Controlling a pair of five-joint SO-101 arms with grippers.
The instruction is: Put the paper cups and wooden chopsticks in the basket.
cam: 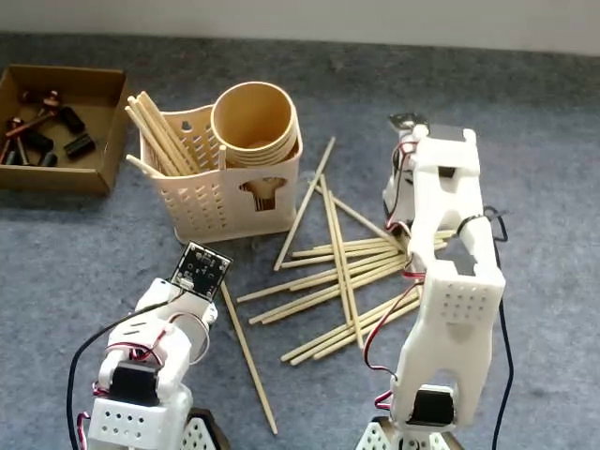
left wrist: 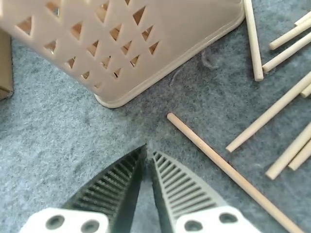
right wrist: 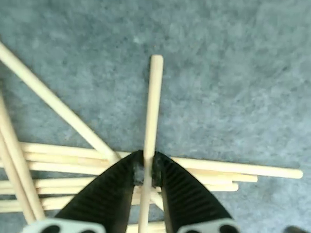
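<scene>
My right hand [right wrist: 146, 167] is clamped on one wooden chopstick [right wrist: 154, 97]. Its long axis runs straight out past my fingertips, above the loose pile [cam: 347, 272] that lies on the surface [cam: 544, 187] beside the basket [cam: 225, 202], on my right arm's side. The basket sits well apart from this hand with the pile between, so I judge the carry must swing the stick across to it and tip it end-down. The paper cups [cam: 255, 122] already stand stacked inside the basket, next to a bundle of sticks [cam: 155, 131]. My left hand [left wrist: 147, 160], fingers together and empty, hovers just beside the basket's corner, near a lone chopstick [left wrist: 218, 165].
</scene>
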